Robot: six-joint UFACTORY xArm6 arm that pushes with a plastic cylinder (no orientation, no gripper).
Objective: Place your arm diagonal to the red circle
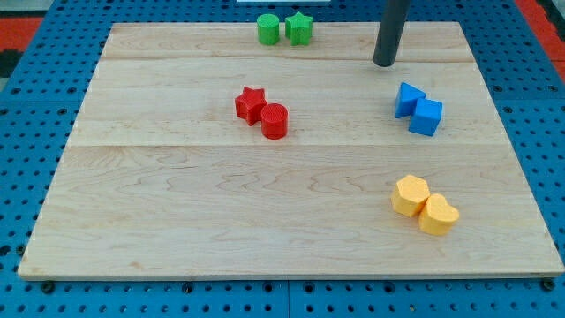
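One item for you to note: red circle [274,121], touching the red star [251,104], lies down and to the view's left of your tip [384,64], well apart; no jaws fitted, bare rod only.

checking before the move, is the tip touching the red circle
Apart. The camera view shows bare board between my tip and the red circle, which sits lower and toward the view's left.

No readable text or labels.
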